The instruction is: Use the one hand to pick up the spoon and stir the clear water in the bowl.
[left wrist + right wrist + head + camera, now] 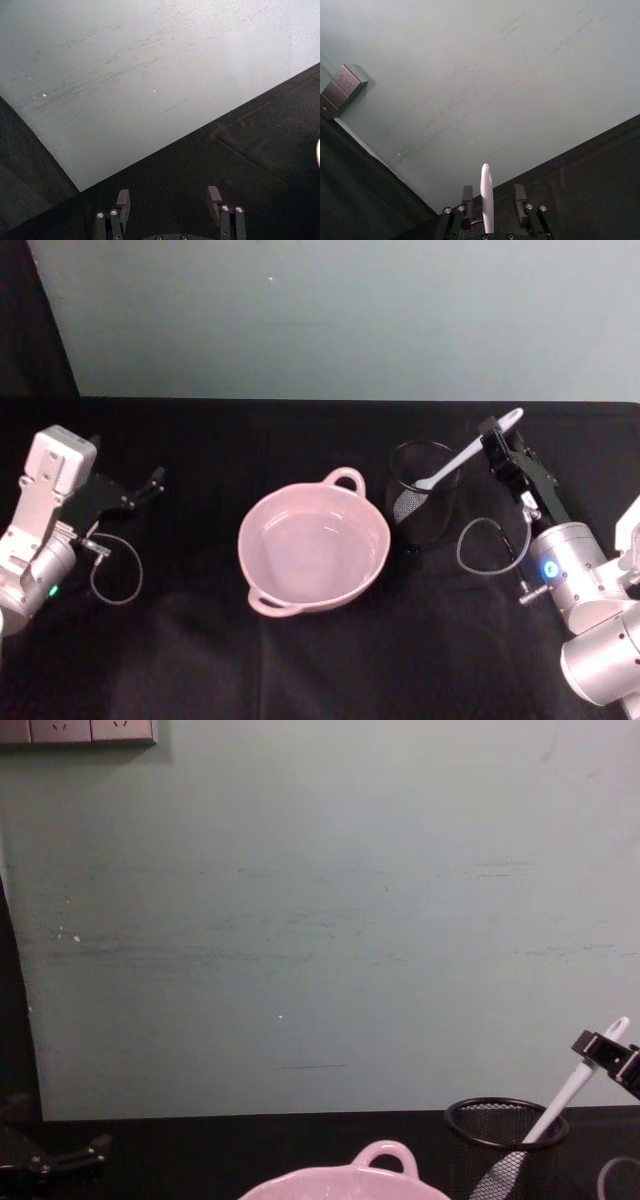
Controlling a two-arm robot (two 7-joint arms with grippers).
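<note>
By the mesh cup [425, 515], right hand [500, 435] jaws loosely flank the slim white spoon [465, 455]; left hand [153, 482] jaws apart.

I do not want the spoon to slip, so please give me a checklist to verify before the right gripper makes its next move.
1. Spoon handle between the jaws of the right gripper: ok.
2. Jaws shut on the handle: not ok, a gap shows on each side.
3. Spoon free of the mesh cup: not ok, its scoop end stands inside.
4. Pink bowl upright beside the cup: ok.
5. Left gripper away from the bowl: ok, open, far to its left.
</note>
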